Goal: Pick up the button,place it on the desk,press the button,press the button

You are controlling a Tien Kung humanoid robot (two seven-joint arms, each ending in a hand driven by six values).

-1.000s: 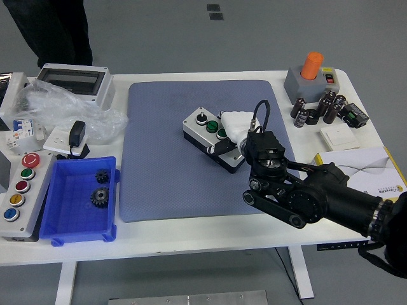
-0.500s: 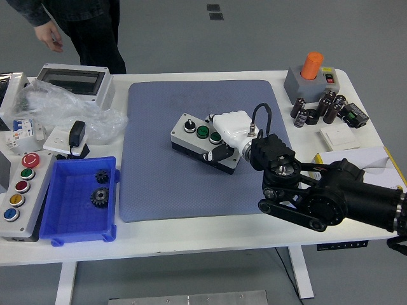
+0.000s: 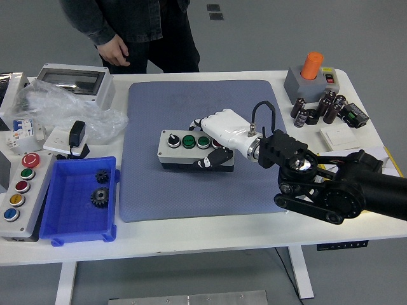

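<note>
Button box (image 3: 191, 149) is held approx. mid-mat above the blue mat (image 3: 152, 190), long side running 9–3 o'clock. It carries a black knob at the 9 o'clock end, then two green caps; a red cap at the 3 o'clock end is partly hidden under the hand. Right hand (image 3: 219, 133) covers that 3 o'clock end: white fingers (image 3: 198, 122) curl over the far top edge and the thumb looks to press the near side, so it's closed round the box end. Left hand not in view.

Handling, as a guess: rigid plastic shell, moderate weight, hard and a bit slick, not fragile, but the caps stick up and could be bumped. Best hold is across the short width at one end, clear of the caps, as now. One-end grip means the free end may sag or swivel while lifted.

Room: mat is bare at 6 and 12 o'clock of the box, w/ plenty of margin to the table's near edge. At 9 o'clock, off the mat, a blue bin (image 3: 63, 210) w/ gears and a second button panel (image 3: 18, 187). At 3 o'clock: capacitors (image 3: 318, 109) and an orange e-stop (image 3: 311, 67), close together. A person (image 3: 127, 32) stands at 12 o'clock, hand (image 3: 114, 54) above the far edge, touching nothing.
</note>
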